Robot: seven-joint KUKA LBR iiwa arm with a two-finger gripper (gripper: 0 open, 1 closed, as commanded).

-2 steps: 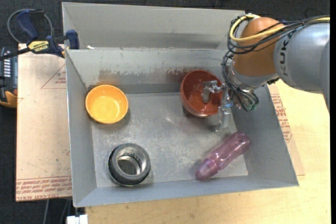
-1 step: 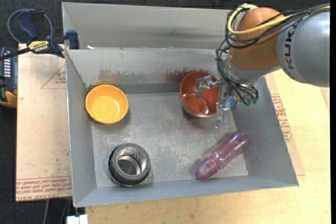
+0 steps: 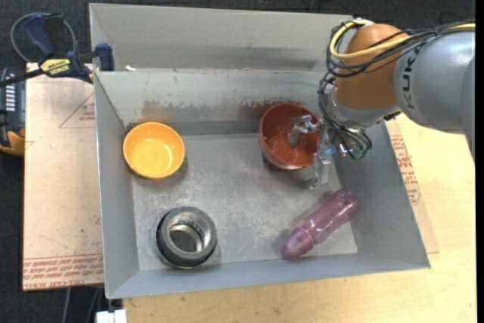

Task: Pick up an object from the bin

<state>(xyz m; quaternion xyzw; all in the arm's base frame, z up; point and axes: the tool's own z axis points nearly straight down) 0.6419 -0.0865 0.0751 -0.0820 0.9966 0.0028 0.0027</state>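
We log one red-brown round bowl (image 3: 278, 141), glossy inside, standing upright with its mouth facing up. It sits on the floor of the grey metal bin (image 3: 242, 197), against the back wall, right of centre.

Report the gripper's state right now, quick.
Gripper: cannot be told whether open or shut. It is down at the right rim of the red-brown bowl.
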